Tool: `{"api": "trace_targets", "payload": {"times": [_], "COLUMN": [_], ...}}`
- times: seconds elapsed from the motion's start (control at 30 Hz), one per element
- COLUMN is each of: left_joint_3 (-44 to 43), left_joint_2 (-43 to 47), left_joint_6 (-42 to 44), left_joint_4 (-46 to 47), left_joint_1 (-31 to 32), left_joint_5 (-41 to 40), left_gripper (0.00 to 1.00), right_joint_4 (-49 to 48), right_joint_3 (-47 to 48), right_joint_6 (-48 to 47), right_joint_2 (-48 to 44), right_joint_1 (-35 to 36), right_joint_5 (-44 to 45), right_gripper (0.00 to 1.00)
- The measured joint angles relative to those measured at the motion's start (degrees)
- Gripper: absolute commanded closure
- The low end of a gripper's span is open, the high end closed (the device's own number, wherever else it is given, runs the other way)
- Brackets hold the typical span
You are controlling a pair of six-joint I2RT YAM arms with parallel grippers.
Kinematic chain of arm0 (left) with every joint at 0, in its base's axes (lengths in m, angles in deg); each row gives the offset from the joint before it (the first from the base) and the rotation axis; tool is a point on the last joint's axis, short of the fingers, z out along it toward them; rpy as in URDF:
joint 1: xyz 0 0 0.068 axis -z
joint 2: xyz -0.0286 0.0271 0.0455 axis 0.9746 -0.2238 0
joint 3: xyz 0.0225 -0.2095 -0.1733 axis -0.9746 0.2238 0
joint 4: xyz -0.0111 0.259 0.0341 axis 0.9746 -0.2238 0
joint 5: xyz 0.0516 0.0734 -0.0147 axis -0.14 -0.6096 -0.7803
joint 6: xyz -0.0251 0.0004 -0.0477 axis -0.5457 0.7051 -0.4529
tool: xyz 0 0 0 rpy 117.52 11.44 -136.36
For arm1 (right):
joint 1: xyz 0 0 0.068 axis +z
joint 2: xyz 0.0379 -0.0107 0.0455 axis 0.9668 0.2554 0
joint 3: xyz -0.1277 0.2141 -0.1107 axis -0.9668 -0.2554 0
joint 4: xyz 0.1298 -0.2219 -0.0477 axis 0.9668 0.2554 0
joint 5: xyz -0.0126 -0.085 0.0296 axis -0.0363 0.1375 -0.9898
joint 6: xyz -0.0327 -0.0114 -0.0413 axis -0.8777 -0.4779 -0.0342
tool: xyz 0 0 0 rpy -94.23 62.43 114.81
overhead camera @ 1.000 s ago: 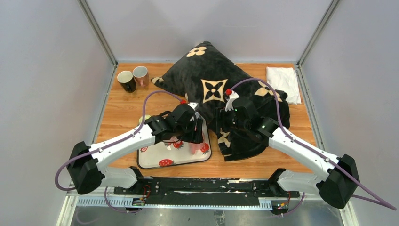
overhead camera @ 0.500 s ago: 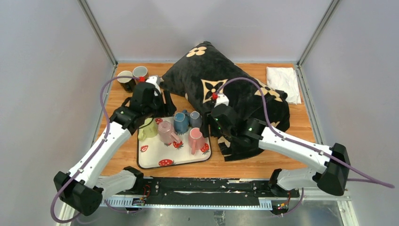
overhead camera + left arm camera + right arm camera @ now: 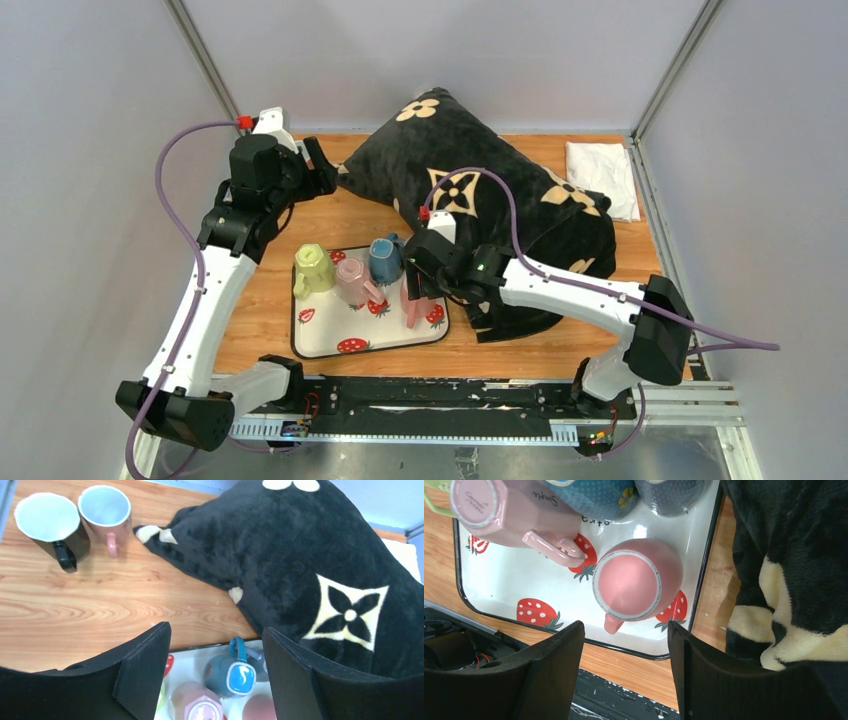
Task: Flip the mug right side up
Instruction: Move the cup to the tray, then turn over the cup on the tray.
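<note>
Several mugs stand on a white strawberry tray (image 3: pixel 330 340). A salmon mug (image 3: pixel 638 580) stands upside down, base up, handle toward the tray's near rim; it also shows in the top view (image 3: pixel 413 303). My right gripper (image 3: pixel 625 627) is open and empty, hovering just above and on the near side of it, also seen in the top view (image 3: pixel 420 288). A pink faceted mug (image 3: pixel 509 505), a blue mug (image 3: pixel 231 671) and a yellow-green mug (image 3: pixel 312 270) are also base up. My left gripper (image 3: pixel 215 630) is open and empty, raised at the back left (image 3: pixel 315 175).
A black mug (image 3: pixel 50 527) and a pink mug (image 3: pixel 105 512) stand upright at the back left corner. A big black cushion (image 3: pixel 470 190) with cream flowers fills the middle and right, touching the tray's right side. A white cloth (image 3: pixel 603 175) lies at the back right.
My left arm swung away from the tray up to the back left corner. My right gripper moved left off the cushion to above the salmon mug. Both stayed open.
</note>
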Motion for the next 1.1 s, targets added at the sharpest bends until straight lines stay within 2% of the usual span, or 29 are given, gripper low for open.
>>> {"api": "trace_targets", "payload": {"times": [0.17, 0.6, 0.83, 1.1], "left_joint_3": [0.55, 10.73, 12.07, 12.2], "left_joint_2": [-0.09, 3.76, 4.24, 4.55], "left_joint_6": [3.89, 8.04, 9.4, 10.32], "left_joint_4": [2.1, 6.43, 7.45, 7.74], "left_joint_1": [-0.44, -0.52, -0.52, -0.55], "left_joint_5": [-2.32, -6.47, -9.01, -10.34], "left_gripper": [0.25, 0.25, 0.25, 0.25], "right_joint_4": [1.97, 7.96, 11.3, 12.46], "right_joint_3": [1.66, 8.02, 10.51, 11.3], "right_joint_6": [2.43, 4.57, 4.55, 4.17], "right_joint_2": [3.15, 11.5, 13.49, 14.93], "right_joint_1": [0.0, 0.0, 0.0, -0.31], "right_joint_5": [-0.7, -2.89, -1.42, -1.36], "right_gripper": [0.34, 0.35, 0.42, 0.44]}}
